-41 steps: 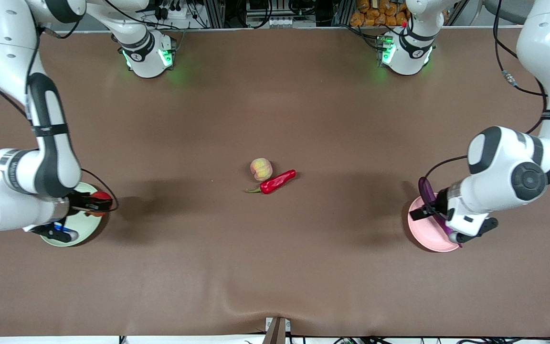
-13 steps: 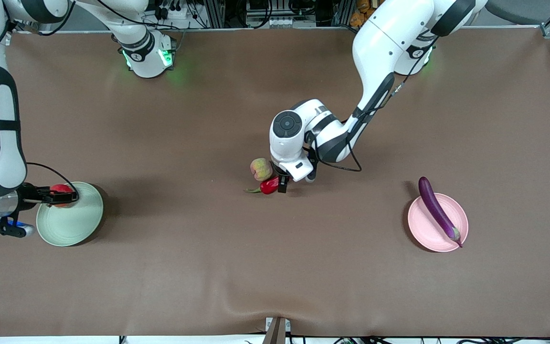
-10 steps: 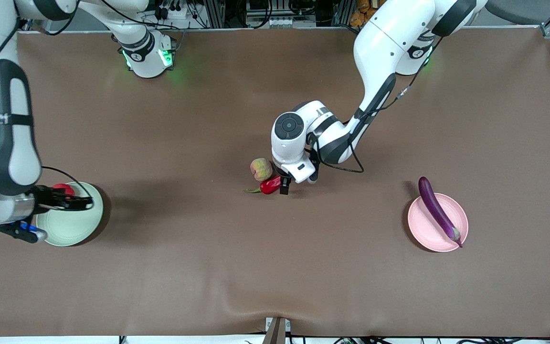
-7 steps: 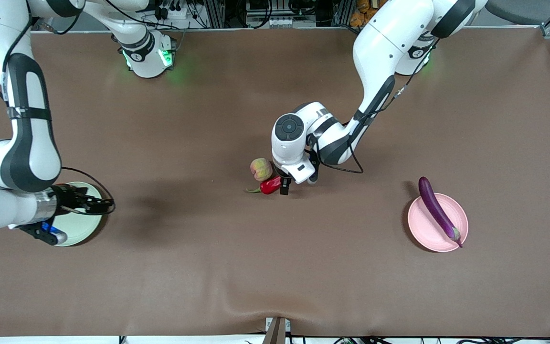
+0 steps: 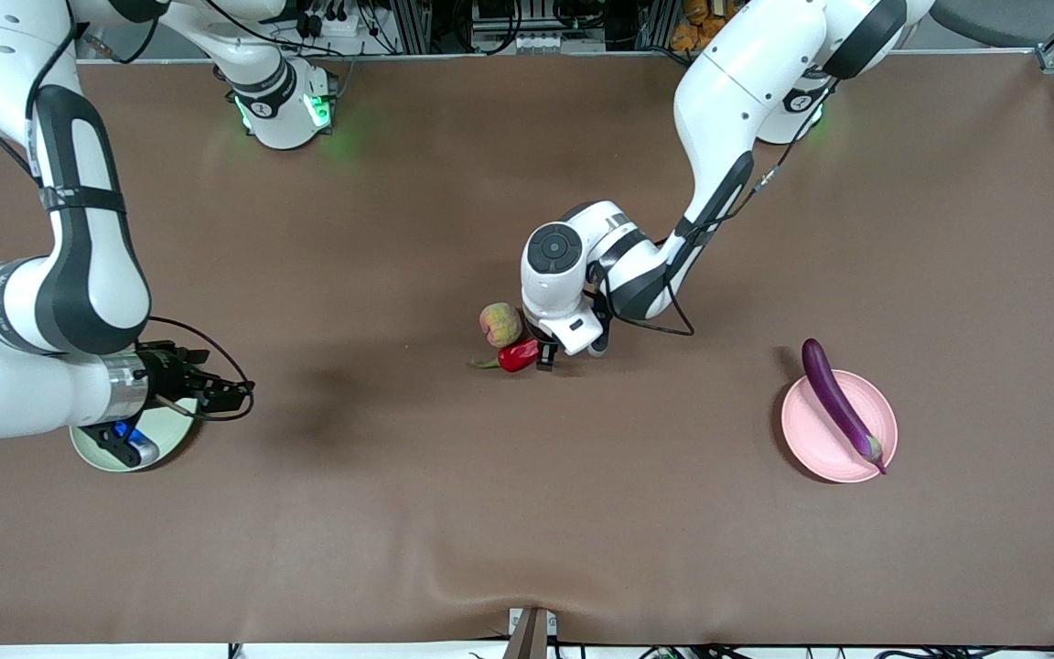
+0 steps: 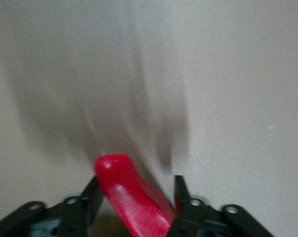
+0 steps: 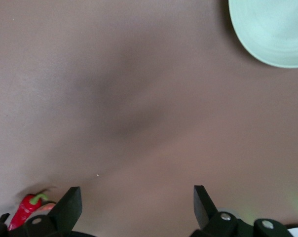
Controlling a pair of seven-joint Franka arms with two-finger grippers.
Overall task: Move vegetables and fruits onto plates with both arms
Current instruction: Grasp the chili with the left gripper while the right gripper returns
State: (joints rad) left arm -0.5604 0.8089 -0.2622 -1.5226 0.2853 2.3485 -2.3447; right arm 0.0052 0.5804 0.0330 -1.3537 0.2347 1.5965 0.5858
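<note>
- The left gripper [image 6: 134,205] is down at the middle of the table, its two black fingers [image 6: 92,195] closing in on either side of the red chili pepper [image 6: 131,197]; the left wrist view shows the fingers flanking the pepper's blunt end, which the front view hides under the wrist.
- In the front view only the stem half of that pepper [image 5: 513,355] shows, lying on the brown table [image 5: 527,513], with the left gripper [image 5: 545,355] at its thick end.
- The peach-like fruit [image 5: 500,324] sits touching the pepper, just farther from the front camera.
- The right gripper [image 5: 232,395] hovers with its fingers spread wide and nothing between them, over bare table just beside the pale green plate [image 5: 166,432], toward the middle.
- The right wrist view shows the spread fingers [image 7: 70,207] of the right gripper [image 7: 136,205], an edge of the green plate [image 7: 272,29], and the pepper [image 7: 25,207] far off.
- The right arm covers much of the green plate in the front view; I cannot tell what lies on it.
- The pale pink plate [image 5: 815,448] lies toward the left arm's end, well apart from the pepper, with the purple eggplant [image 5: 838,403] lying slantwise across it, one end overhanging the rim.
- Wide bare table lies between the middle pair and each plate, and along the edge nearest the front camera.
</note>
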